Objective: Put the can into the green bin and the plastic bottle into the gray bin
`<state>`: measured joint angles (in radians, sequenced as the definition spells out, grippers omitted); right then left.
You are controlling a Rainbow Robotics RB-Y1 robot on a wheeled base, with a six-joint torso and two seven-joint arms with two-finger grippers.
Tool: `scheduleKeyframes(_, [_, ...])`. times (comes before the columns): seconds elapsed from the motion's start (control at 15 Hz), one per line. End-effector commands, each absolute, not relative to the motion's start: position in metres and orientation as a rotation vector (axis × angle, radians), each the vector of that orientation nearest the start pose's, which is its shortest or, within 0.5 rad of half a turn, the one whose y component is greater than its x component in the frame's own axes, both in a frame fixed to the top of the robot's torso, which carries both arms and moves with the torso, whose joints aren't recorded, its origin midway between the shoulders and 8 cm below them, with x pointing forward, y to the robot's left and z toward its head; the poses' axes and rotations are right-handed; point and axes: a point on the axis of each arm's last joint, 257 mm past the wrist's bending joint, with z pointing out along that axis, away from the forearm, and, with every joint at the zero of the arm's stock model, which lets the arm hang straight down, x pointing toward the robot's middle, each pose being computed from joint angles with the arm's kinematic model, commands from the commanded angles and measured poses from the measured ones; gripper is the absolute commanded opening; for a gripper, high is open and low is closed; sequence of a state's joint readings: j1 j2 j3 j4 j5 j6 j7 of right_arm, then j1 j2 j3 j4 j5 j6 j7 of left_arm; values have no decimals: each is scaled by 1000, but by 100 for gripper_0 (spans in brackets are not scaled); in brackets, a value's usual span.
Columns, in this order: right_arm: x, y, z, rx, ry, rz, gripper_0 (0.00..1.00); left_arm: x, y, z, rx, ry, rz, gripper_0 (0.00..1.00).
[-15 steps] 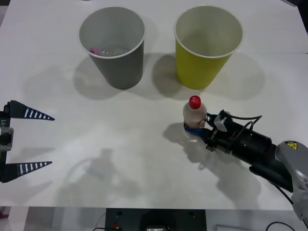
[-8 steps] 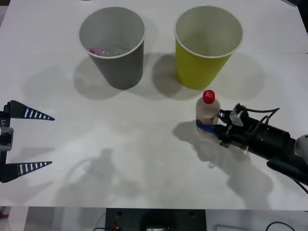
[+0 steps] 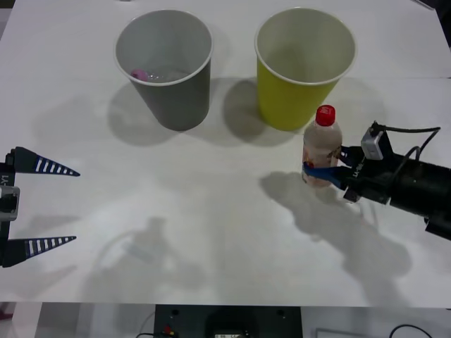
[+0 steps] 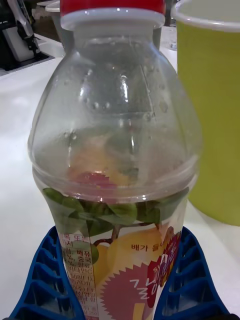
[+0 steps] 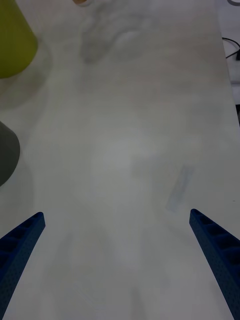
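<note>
Right end effector (image 3: 325,171) clamps upright clear red-capped plastic bottle (image 3: 321,146).

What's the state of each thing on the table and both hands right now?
plastic bottle: upright, red cap on, gripped near its base, beside the green bin.
green bin: upright, open top.
gray bin: upright, open top, something pink and clear inside.
right hand: shut on the plastic bottle, blue fingers either side of the label.
left hand: open, idle at the table's left edge.
</note>
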<state>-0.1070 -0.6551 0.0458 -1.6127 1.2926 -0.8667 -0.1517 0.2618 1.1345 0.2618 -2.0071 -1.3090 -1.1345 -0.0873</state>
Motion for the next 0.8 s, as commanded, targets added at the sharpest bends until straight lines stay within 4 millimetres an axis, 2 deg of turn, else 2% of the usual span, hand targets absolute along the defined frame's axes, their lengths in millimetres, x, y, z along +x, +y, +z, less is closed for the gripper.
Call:
scheduleKeyframes(0.07, [463, -182, -174, -952, 1616, 544, 0, 341, 286, -167, 1762, 1444, -118, 100])
scheduleKeyframes(0.53, [432, -176, -130, -954, 1777, 620, 0, 341, 286, -167, 1762, 1444, -118, 100])
scheduleKeyframes(0.8, [412, -160, -95, -935, 1839, 668, 0, 341, 286, -167, 1762, 1444, -118, 100])
